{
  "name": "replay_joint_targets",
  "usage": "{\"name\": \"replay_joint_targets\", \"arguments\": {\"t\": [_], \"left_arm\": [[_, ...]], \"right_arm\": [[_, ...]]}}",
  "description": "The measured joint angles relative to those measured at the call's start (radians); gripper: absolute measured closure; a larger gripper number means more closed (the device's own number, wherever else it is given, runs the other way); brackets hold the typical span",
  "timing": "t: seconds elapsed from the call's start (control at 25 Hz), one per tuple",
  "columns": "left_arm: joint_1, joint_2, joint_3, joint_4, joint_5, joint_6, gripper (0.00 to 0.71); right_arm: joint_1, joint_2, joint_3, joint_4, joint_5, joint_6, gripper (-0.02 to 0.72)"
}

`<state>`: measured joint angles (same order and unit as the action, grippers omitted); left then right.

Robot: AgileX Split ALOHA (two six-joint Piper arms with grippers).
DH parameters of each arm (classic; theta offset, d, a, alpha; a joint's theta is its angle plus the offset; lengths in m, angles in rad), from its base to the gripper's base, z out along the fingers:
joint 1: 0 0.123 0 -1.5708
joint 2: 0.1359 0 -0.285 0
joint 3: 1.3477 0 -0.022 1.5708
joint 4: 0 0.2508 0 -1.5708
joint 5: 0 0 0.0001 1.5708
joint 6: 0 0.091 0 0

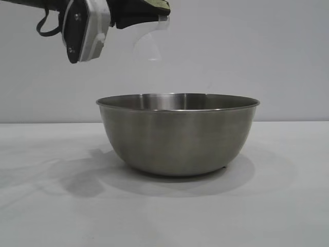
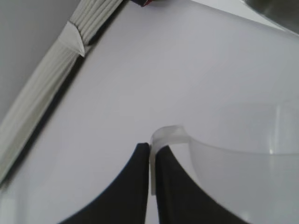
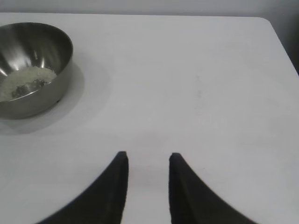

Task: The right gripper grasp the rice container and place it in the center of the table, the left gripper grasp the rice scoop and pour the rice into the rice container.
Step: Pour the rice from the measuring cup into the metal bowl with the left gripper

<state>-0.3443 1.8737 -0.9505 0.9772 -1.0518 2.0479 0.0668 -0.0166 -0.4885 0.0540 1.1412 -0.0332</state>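
The rice container [image 1: 177, 134], a wide steel bowl, stands on the white table [image 1: 51, 206]. In the right wrist view the bowl [image 3: 32, 56] holds a heap of off-white rice [image 3: 25, 80]. The clear plastic rice scoop [image 1: 152, 40] hangs tilted above the bowl's left rim. My left gripper [image 2: 153, 147] is shut on the scoop's thin handle [image 2: 166, 134], with the cup body [image 2: 243, 158] beside the fingers. No rice shows in the scoop. My right gripper [image 3: 148, 156] is open over bare table, well away from the bowl, with nothing between its fingers.
The table's far edge and rounded corner [image 3: 273, 28] lie beyond the right gripper. A ribbed pale strip [image 2: 46, 88] runs along the table's side in the left wrist view. A plain grey wall [image 1: 257, 51] stands behind the bowl.
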Motion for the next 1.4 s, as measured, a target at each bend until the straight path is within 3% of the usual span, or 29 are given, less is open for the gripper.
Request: {"name": "replay_joint_targets", "arguments": {"t": [0.2, 0.8, 1.0, 1.4], "left_arm": [[-0.011, 0.002, 0.0, 0.002, -0.021, 0.062, 0.71], [-0.019, 0.002, 0.0, -0.047, -0.035, 0.014, 0.71], [-0.019, 0.002, 0.0, -0.048, -0.035, -0.234, 0.71], [-0.019, 0.002, 0.0, -0.118, -0.042, -1.073, 0.71]], "right_arm": [[0.0, 0.0, 0.0, 0.0, 0.0, 0.0, 0.488], [0.0, 0.0, 0.0, 0.0, 0.0, 0.0, 0.488], [0.0, 0.0, 0.0, 0.0, 0.0, 0.0, 0.488], [0.0, 0.0, 0.0, 0.0, 0.0, 0.0, 0.488]]}}
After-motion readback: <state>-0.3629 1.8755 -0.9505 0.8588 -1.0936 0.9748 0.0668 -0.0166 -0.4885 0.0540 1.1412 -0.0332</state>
